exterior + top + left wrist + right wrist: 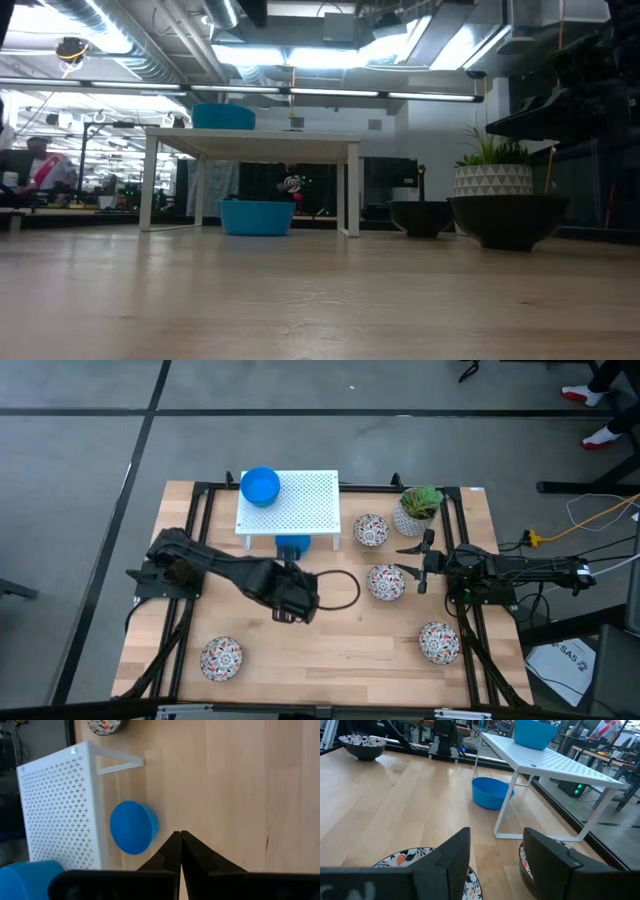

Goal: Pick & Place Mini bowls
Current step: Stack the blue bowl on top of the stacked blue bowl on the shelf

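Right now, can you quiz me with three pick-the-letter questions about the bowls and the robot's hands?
1. Where is the blue bowl nearest the left end effector?
A. under the white rack
B. beside the plant pot
C. off the table

2. How many flowery bowls show in the high view?
A. two
B. four
C. six

3. How does the left end effector stand?
A. wide open
B. shut with nothing in it
C. shut on a bowl

Answers:
1 A, it peeks out from below the rack, while another blue bowl sits on top.
2 B, they are spread over the table, one near the right end effector.
3 B, the left wrist view shows its fingertips pressed together and empty.
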Tool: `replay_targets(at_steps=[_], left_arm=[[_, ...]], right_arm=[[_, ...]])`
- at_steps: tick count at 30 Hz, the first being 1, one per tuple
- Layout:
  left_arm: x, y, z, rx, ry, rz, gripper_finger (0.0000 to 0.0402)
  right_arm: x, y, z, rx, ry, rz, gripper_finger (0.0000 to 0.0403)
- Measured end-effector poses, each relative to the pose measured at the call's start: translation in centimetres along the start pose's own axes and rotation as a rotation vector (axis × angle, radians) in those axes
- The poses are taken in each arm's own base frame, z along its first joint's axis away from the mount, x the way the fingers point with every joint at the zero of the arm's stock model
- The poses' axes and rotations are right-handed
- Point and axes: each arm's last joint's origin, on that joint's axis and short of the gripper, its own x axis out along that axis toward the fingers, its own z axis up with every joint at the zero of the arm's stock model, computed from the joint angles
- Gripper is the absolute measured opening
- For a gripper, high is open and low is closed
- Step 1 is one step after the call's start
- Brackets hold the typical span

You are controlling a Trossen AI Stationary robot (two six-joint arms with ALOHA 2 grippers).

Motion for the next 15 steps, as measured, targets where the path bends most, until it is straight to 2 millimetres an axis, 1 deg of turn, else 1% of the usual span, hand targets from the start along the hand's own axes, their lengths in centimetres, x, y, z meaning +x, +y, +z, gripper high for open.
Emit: replay_targets(at_steps=[6,10,12,15], left_arm=[[2.8,-2.0,0.9,0.058,0.089,0.022,0.0002],[4.9,-3.0,0.8,0.121,0.205,0.048,0.0003],[5.8,-3.4,1.0,0.133,0.234,0.054,0.0006],[6.7,-3.7,1.2,0.160,0.255,0.052,0.0006]], right_arm=[[0.0,0.0,0.0,0.000,-0.001,0.000,0.0182],[0.0,0.0,0.0,0.000,0.000,0.000,0.0182],[0.0,0.0,0.0,0.000,0.000,0.000,0.0182],[0.0,0.0,0.0,0.000,-0.001,0.000,0.0182]])
